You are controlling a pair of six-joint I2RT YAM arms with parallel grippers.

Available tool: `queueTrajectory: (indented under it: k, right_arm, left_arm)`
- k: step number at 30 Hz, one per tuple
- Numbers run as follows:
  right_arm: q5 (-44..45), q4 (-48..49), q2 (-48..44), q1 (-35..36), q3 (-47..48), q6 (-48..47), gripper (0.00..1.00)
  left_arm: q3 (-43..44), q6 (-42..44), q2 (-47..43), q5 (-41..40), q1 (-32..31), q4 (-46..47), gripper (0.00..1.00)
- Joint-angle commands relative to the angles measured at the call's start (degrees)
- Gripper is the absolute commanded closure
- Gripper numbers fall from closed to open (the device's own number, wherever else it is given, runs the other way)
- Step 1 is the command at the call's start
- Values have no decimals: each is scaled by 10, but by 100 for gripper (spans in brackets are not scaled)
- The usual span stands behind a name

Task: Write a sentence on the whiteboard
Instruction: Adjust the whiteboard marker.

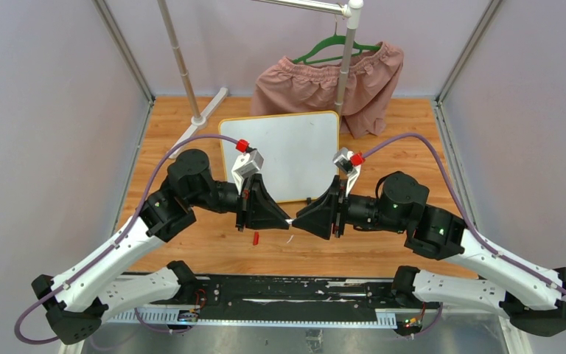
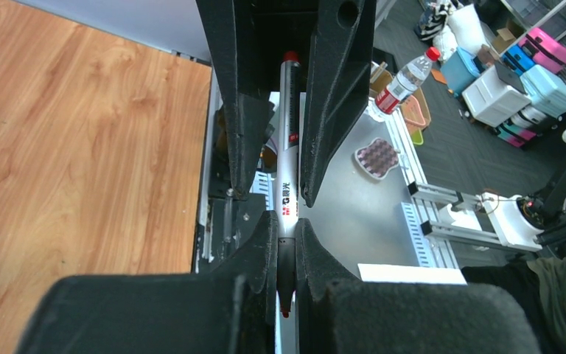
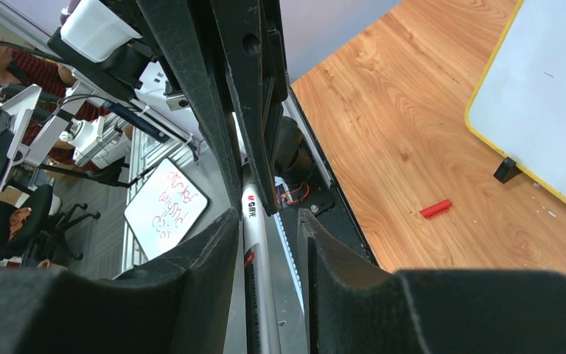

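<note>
- Whiteboard (image 1: 295, 147) stands on the wooden table (image 1: 206, 254) beyond both grippers, white face toward them, yellow rim around it; in the top view the two wrists overlap its near edge
- left gripper (image 2: 286, 230) has its jaws pressed onto a silver marker (image 2: 288, 169) near the dark nib end; the red tip shows
- right gripper (image 3: 267, 217) faces it tip to tip; its jaws straddle the same marker's barrel, partly spread, with a gap on each side
- marker sits in front of the board's near edge, apart from it
- red cap (image 3: 435, 209) lies on the wood near a black clip foot (image 3: 506, 169) of the board, not touching it
- pink shorts (image 1: 317, 85) on a green hanger (image 1: 332, 48) hang behind the board
</note>
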Motion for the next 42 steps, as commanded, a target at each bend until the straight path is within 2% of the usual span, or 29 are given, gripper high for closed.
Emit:
queueTrajectory:
  k: [1,4,10,16,20,22,24,29,32,36,37,42]
  right_arm:
    - [14,32,-7,4,-10,8,60]
    - [12,33,-5,4,-11,9,64]
    - [11,36,-7,4,-14,9,78]
    - [3,41,-4,4,-15,12,100]
    - [4,45,-9,4,-19,14,100]
    - [6,45,-12,4,-22,15,100]
    - [7,49,-17,3,-27,17,100]
    - [23,40,-38,4,-31,13,100]
    - [47,12,-58,4,-29,0,100]
    - [104,-47,-102,4,-22,-27,100]
    - [123,-66,-113,4,-19,-33,100]
    - [231,-149,-176,4,-12,-65,100]
  left_arm:
    - [-5,-8,-7,5,-2,18,100]
    - [-6,-8,-8,2,-2,21,100]
    - [-10,-17,-9,1,-2,32,100]
    - [-11,-18,-11,-5,-2,33,100]
    - [-13,-17,-13,-11,-2,31,98]
    - [-13,-15,-14,-12,-2,29,86]
    - [-12,-13,-14,-14,-2,26,63]
    - [-12,9,-28,-53,-2,-2,24]
    - [-10,36,-48,-127,-2,-34,6]
    - [-25,44,-118,-318,-2,-55,0]
    - [-35,40,-142,-385,-2,-48,0]
    - [-95,60,-248,-624,-2,-27,0]
